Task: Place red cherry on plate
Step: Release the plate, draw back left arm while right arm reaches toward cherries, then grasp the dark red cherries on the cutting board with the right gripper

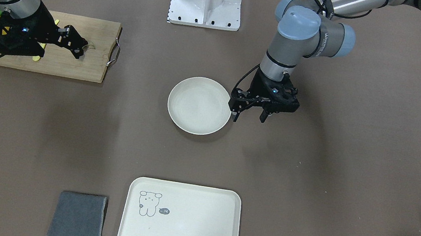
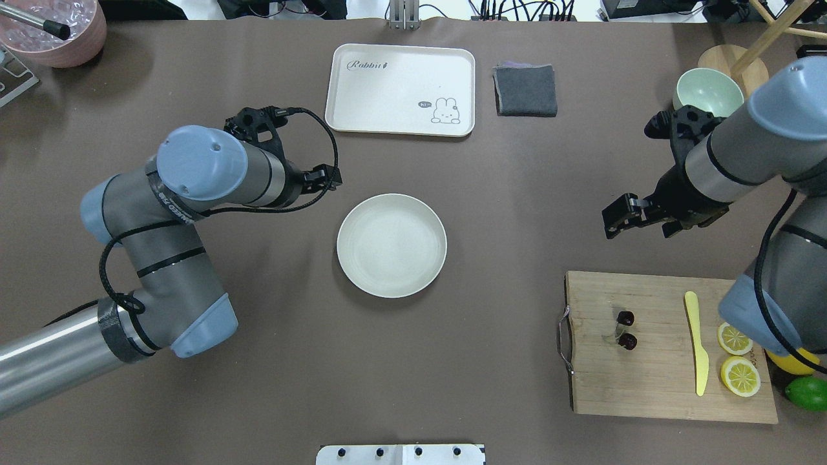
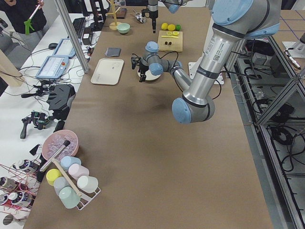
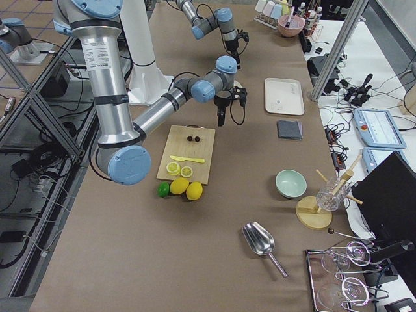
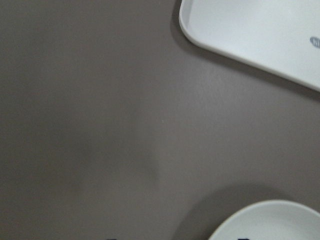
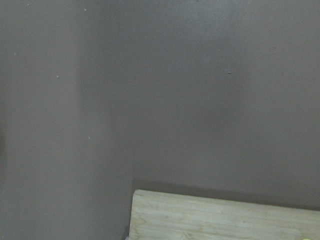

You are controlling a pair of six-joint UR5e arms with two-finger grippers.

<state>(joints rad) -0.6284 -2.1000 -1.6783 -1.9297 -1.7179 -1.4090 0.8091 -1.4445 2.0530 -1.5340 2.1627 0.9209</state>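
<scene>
The red cherry (image 2: 626, 329), two tiny dark fruits, lies on the left part of the wooden cutting board (image 2: 659, 381). It also shows in the exterior right view as the cherry (image 4: 192, 138). The round cream plate (image 2: 391, 245) sits bare at the table's middle. My right gripper (image 2: 639, 227) hangs open above the table just beyond the board's far edge, a short way from the cherry. In the front-facing view this gripper (image 1: 79, 47) covers the cherry. My left gripper (image 1: 249, 117) is open and hovers beside the plate's (image 1: 199, 105) rim, holding nothing.
On the board lie a yellow knife (image 2: 696, 342) and two lemon halves (image 2: 736, 358); two whole lemons (image 2: 791, 361) and a lime (image 2: 807, 391) sit beside it. A cream rabbit tray (image 2: 400, 90), grey cloth (image 2: 525, 90), green bowl (image 2: 707, 90) and pink bowl (image 2: 55, 29) line the far side.
</scene>
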